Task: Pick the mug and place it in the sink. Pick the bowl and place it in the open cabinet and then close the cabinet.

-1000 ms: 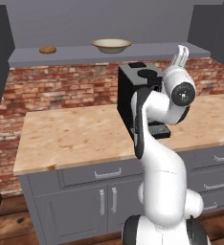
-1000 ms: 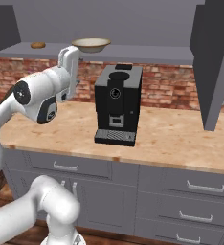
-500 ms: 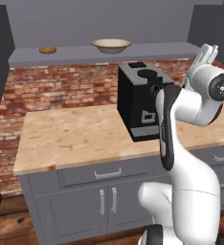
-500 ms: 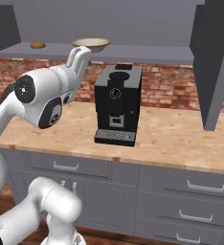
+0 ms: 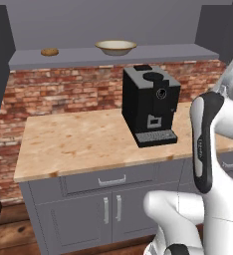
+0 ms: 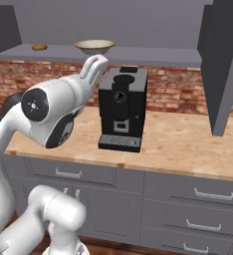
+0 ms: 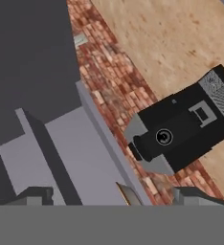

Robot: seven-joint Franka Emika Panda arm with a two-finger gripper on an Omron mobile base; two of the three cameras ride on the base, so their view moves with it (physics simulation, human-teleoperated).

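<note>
Two fingers spread wide, gripper [image 6: 97,63] holding nothing. Bowl [image 5: 116,47] already sits on the cabinet [image 5: 138,55] shelf, up left of the coffee machine [image 5: 149,104]. I'd swing over to the open door [image 6: 223,64] and push it flat, slowly.

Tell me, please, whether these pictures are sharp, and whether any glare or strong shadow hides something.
Left base view: even soft light, no glare, the bowl on the cabinet shelf reads clearly. Right base view: equally flat, slightly soft. Hand view: rolled sideways, the coffee machine blocky but legible.
</note>
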